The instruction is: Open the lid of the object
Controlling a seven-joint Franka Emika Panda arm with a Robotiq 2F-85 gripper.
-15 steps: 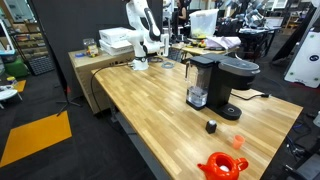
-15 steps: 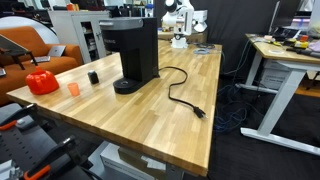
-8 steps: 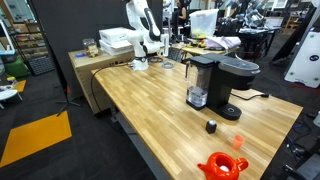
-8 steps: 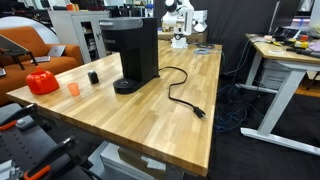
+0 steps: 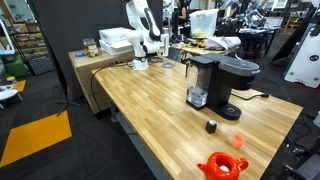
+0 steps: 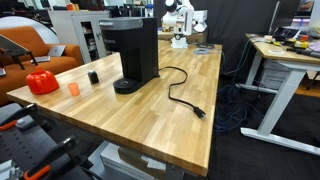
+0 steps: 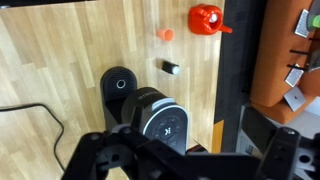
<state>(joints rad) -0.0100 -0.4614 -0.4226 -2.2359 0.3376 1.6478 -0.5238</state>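
The black coffee maker (image 5: 222, 85) stands near one end of the wooden table, with its smoky water tank (image 5: 198, 80) at its side. It also shows in the other exterior view (image 6: 135, 50). Its domed black lid (image 5: 240, 68) is down. In the wrist view the lid (image 7: 163, 120) with its button panel and the round drip base (image 7: 120, 83) are seen from above. My gripper (image 7: 185, 160) is open and empty, its dark fingers spread wide at the bottom of the wrist view. The white arm (image 5: 143, 25) stands at the far end of the table, well away from the machine.
A small black cylinder (image 5: 211, 126), an orange cup (image 5: 238, 141) and a red-orange item (image 5: 222, 165) lie beside the machine. Its black power cord (image 6: 182, 98) loops over the table (image 6: 200, 120). Boxes and clutter (image 5: 115, 42) surround the arm's base.
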